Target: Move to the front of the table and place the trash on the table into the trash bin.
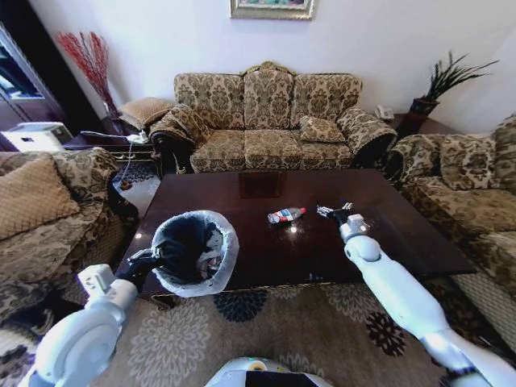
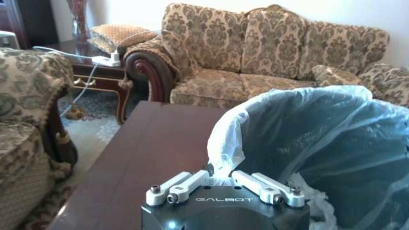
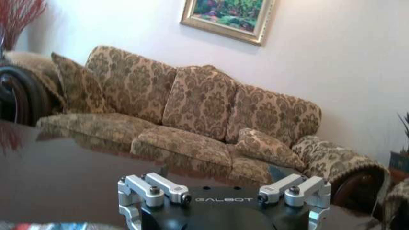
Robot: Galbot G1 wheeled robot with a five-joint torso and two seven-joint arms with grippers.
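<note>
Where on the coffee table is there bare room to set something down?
The table is bare along its far side facing the sofa, and at its right end beyond the right gripper. It is crowded in the middle, where the bottle lies beside that gripper, and at the near left corner, where the left gripper holds the trash bin.

patterned sofa [image 1: 270, 121], framed painting [image 3: 227, 19]
</note>
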